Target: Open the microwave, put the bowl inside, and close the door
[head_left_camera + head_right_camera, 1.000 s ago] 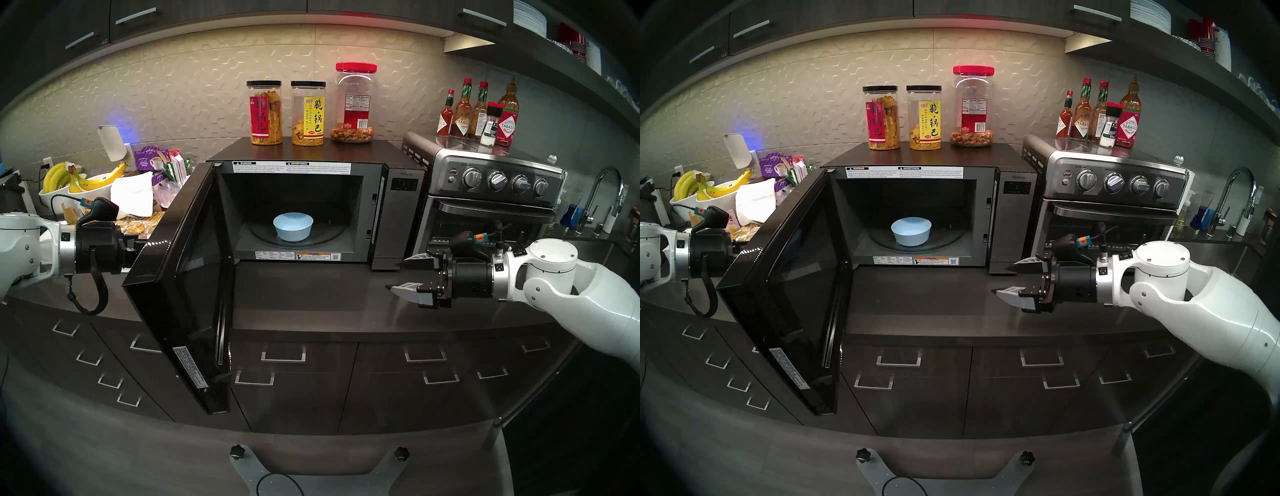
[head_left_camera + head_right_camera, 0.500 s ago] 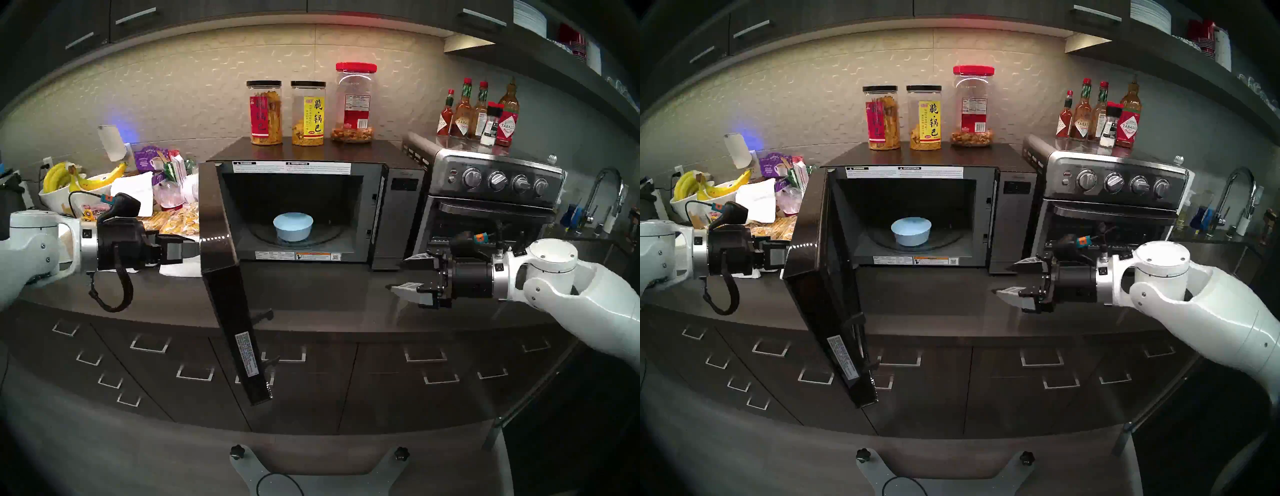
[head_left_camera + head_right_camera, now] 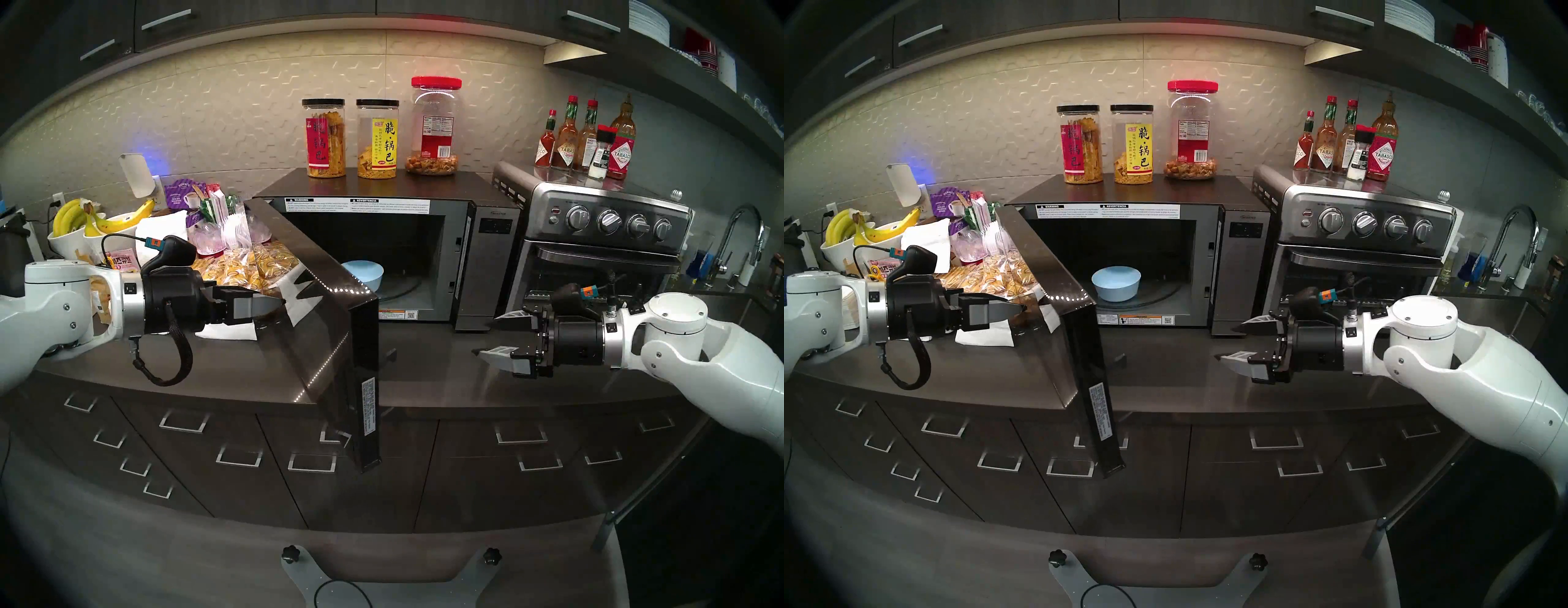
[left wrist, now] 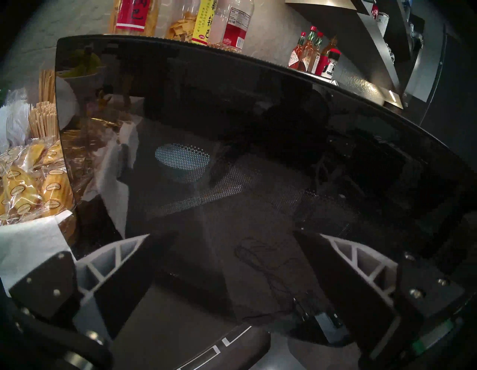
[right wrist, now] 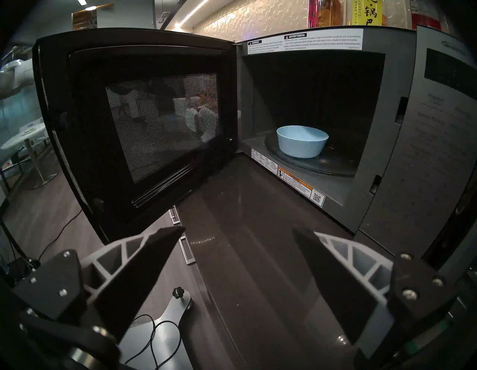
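1. Bowl (image 3: 1116, 283) sat on turntable inside microwave (image 3: 1240, 271), light plastic, needing no more handling.
2. Door (image 3: 314, 339) stood half-closed, at 9 o'clock of the cavity: rigid, hinged, glossy; likely best pushed flat near the free edge.
3. Left claw (image 3: 271, 306) spread wide, empty, against the door's outer face.
4. Right claw (image 3: 488, 339) wide, empty, over counter (image 3: 424, 382).

Left counter: I see bananas (image 3: 76, 216) in white bowls; snack packets (image 3: 237, 269) beside them
Right: toaster oven (image 3: 602, 250); sauce bottles (image 3: 587, 138) on top
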`<state>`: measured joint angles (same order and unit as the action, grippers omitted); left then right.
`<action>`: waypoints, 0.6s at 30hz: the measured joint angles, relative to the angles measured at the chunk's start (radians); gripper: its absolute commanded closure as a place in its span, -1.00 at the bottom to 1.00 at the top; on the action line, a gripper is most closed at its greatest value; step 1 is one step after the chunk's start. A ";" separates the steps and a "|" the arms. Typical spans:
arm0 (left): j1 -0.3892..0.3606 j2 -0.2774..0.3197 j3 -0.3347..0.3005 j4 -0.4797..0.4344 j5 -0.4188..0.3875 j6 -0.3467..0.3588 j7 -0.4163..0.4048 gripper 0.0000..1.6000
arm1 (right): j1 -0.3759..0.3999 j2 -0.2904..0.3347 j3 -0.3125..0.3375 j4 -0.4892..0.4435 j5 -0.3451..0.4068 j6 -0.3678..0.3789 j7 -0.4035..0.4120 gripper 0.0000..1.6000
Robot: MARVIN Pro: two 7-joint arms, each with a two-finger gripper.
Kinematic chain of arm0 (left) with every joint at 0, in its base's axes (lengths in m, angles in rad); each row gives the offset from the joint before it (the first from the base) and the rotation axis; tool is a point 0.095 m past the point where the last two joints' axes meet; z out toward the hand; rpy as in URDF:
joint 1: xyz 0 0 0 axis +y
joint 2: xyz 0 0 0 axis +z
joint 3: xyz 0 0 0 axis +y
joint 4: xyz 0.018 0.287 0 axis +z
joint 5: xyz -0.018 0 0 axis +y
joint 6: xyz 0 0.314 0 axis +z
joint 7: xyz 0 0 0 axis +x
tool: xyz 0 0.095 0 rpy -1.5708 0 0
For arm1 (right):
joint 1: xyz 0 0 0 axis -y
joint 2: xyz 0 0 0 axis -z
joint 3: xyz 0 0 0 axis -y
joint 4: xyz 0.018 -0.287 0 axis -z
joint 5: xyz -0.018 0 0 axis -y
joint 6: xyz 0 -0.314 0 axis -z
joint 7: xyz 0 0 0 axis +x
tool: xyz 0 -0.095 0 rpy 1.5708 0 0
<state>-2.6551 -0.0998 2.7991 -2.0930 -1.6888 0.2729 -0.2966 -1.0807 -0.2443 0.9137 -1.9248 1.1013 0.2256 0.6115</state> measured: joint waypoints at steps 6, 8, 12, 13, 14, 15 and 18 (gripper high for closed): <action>0.017 0.006 -0.008 -0.039 -0.016 -0.023 0.054 -1.00 | 0.000 0.000 0.000 0.000 0.000 0.000 0.000 -1.00; 0.020 0.006 -0.009 -0.046 -0.018 -0.027 0.062 -1.00 | 0.000 0.000 0.000 0.000 0.000 0.000 0.000 -1.00; 0.027 0.006 -0.016 -0.064 -0.025 -0.036 0.087 -1.00 | 0.000 0.000 0.000 0.000 0.000 0.000 0.000 -1.00; 0.028 0.006 -0.016 -0.066 -0.026 -0.037 0.090 -1.00 | 0.000 0.000 0.000 0.000 0.000 0.000 0.000 -1.00; 0.030 0.005 -0.018 -0.070 -0.027 -0.039 0.097 -1.00 | 0.000 0.000 0.000 0.000 0.000 0.000 0.000 -1.00; 0.031 0.005 -0.020 -0.073 -0.028 -0.041 0.102 -1.00 | 0.000 0.000 0.000 0.000 0.000 0.000 0.000 -1.00; 0.035 0.004 -0.023 -0.079 -0.031 -0.046 0.116 -1.00 | 0.000 0.000 0.000 0.000 0.000 0.000 0.000 -1.00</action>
<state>-2.6196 -0.0955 2.7759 -2.1723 -1.7201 0.2268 -0.1810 -1.0807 -0.2443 0.9132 -1.9248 1.1010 0.2256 0.6115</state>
